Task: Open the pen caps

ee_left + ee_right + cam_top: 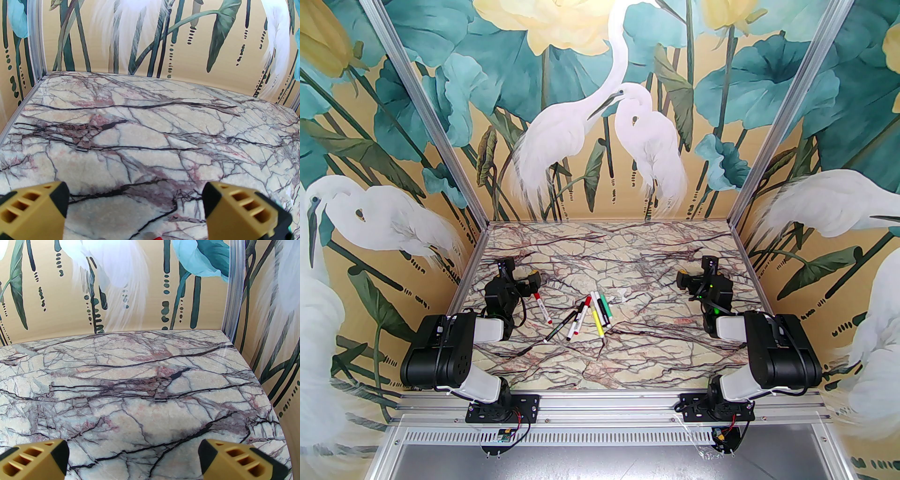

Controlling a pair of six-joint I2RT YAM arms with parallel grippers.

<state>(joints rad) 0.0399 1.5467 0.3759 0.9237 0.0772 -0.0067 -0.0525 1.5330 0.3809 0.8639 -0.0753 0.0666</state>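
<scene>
1. The left pincer point(530, 281) point(136, 194) stands with its jaws spread wide and nothing between them. The right pincer point(682, 281) point(133, 451) is just as wide and just as empty.
2. The pens point(581, 314) lie loose on the surface point(628, 365), fanned in a cluster between the two pincers and a little to their near side. The pen caps point(587, 300) all look seated on their barrels, so none appears opened yet.
3. One white pen with red ends point(543, 307) lies apart from the cluster, just beside the left pincer on its near side. A red sliver point(157, 238) at the bottom edge of the left wrist view is probably its cap.
4. Risk: the clustered pens touch or nearly touch, so a wide pincer coming down on one would likely nudge its neighbours and set them rolling.
5. Risk: the barrels are slim and round. An off-centre grip could squirt a pen out sideways, and a grip straddling the cap seam would clamp cap and barrel together.
6. Risk: pulling a cap probably needs both pincers on one pen, and a skewed pull could fling the cap across the surface.
7. Risk: a small forked white piece point(623, 294) lies beside the cluster, toward the right pincer, and could be mistaken for a cap.
8. Containers: the pens rest straight on the surface, in no holder or tray, so a freed cap has nothing to stop it rolling.
</scene>
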